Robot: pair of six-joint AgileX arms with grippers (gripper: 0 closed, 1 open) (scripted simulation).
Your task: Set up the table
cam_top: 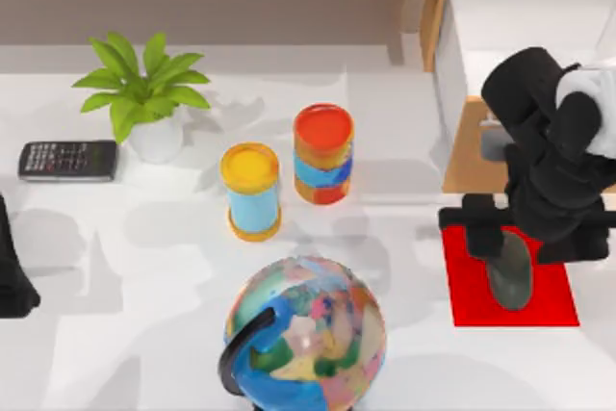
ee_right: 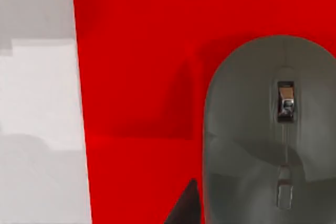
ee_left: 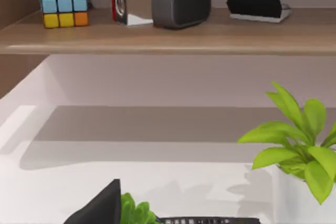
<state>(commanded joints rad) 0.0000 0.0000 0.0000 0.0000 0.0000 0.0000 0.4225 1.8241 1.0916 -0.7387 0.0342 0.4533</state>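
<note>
Right arm, at the table's right edge: matte black, built of rounded, bulky segments, with one white-grey rounded section near its upper end and a black crossbar at the wrist. Left arm, at the left edge: a plain matte black form.

Cut off and covered

The globe runs off the top view's lower edge; the right arm covers part of the grey mouse (its far end) and the red mat; the calculator shows in full.

2 cans; 1 globe
</note>
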